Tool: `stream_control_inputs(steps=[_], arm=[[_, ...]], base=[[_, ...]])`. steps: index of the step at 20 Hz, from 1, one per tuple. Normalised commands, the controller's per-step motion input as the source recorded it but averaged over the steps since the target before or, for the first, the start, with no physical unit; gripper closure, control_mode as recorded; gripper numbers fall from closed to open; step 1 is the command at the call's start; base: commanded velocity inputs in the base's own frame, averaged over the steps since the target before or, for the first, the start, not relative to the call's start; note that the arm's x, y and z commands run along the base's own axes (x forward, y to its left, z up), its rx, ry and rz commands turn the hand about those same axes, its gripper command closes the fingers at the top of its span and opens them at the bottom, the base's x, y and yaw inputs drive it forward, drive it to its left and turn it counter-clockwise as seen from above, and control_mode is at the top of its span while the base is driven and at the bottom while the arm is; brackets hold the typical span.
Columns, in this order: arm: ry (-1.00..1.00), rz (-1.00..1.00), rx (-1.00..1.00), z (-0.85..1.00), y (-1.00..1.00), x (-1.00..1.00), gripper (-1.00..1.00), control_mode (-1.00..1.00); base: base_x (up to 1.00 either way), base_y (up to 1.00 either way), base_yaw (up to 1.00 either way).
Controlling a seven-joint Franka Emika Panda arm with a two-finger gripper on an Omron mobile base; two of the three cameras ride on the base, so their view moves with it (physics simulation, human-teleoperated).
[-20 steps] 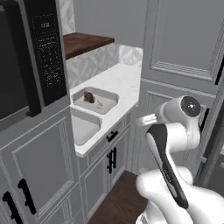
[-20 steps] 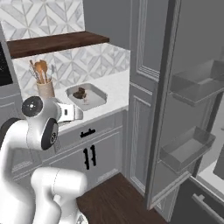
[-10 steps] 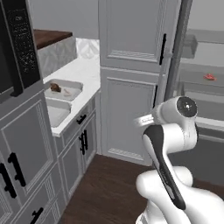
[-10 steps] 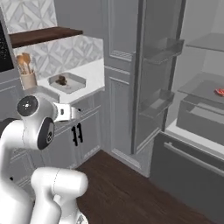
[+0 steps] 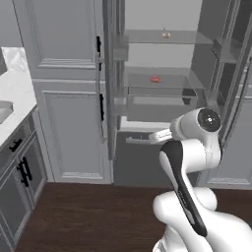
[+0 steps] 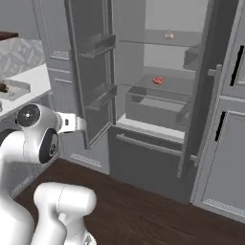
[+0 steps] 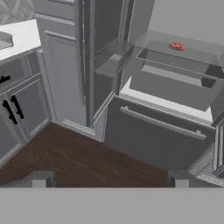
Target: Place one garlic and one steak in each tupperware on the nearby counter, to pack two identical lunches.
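- Hand view: gripper [image 7: 109,183] spread wide, nothing in it, aimed at the open fridge [image 7: 175,87].
- Steak [image 6: 158,81] sits on the middle shelf, garlic [image 6: 169,34] on the top one.
- Tupperware [image 6: 14,89] sits way off on the counter [image 6: 33,79].
- Risk, imo: the arm could clip the door [image 6: 91,72] reaching in.

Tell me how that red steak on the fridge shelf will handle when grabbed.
The steak looks small, flat and low on the glass shelf, so probably light and unlikely to roll. Being raw meat, it likely flexes and may slip. The open gripper may need to pinch low.
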Motion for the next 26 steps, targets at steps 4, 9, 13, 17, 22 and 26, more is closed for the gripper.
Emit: stream_control_inputs(steps=[4,9,13,17,22,26], arm=[[0.0,0.0,0.0,0.0,0.0,0.0,-1.0,1.0],[0.0,0.0,0.0,0.0,0.0,0.0,-1.0,1.0],[0.0,0.0,0.0,0.0,0.0,0.0,-1.0,1.0],[0.0,0.0,0.0,0.0,0.0,0.0,-1.0,1.0],[0.0,0.0,0.0,0.0,0.0,0.0,-1.0,1.0],[0.0,0.0,0.0,0.0,0.0,0.0,-1.0,1.0]], base=[[0.0,-0.89,-0.49],[0.28,0.01,-0.3],[0.59,0.76,-0.11],[0.56,0.67,-0.13],[0.45,-0.19,-0.16],[0.89,-0.01,-0.11]])
